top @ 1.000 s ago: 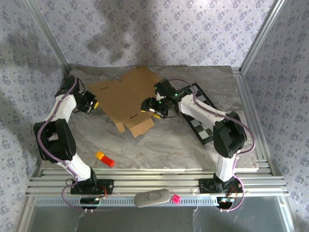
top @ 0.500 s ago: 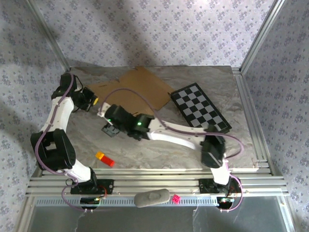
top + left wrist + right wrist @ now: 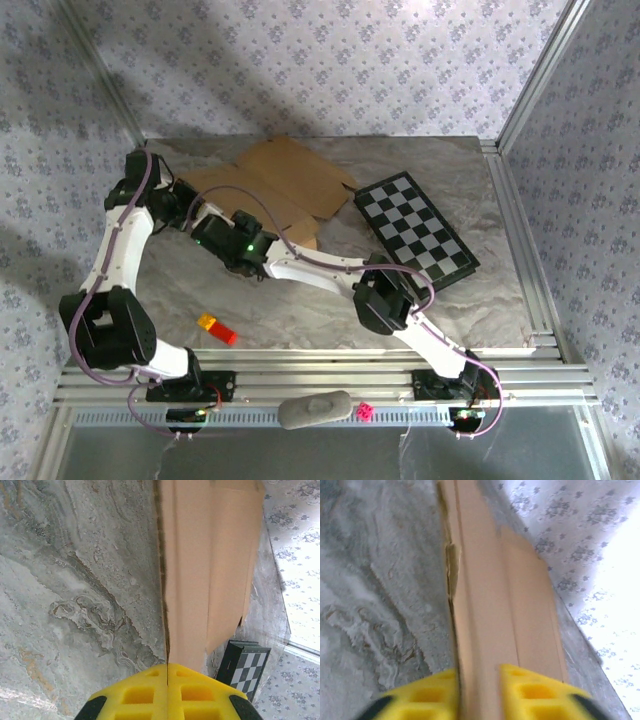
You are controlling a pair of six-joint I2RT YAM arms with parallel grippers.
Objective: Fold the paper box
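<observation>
At the left rear of the table (image 3: 300, 310), the left gripper (image 3: 167, 680) had its yellow pads pressed fully together on the left edge of the paper box (image 3: 290, 180). The box was a brown cardboard sheet lying toward the back of the table, left of centre. Just to the right, the right gripper (image 3: 479, 680), its arm stretched across from the far side, was still closing on a folded strip of the same sheet.

We judged the step in hand to be raising that left-hand flap along its crease. Doing it well, we thought, meant moving both grips in step and turning about the crease rather than pulling. That way the thin board would neither slip nor tear.

We counted two grippers and one paper box. To the box's right lay one checkered board (image 3: 415, 228), and near the front one small orange-and-yellow block (image 3: 217, 328). On the rail were one grey lump (image 3: 315, 409) and one pink piece (image 3: 365, 410).
</observation>
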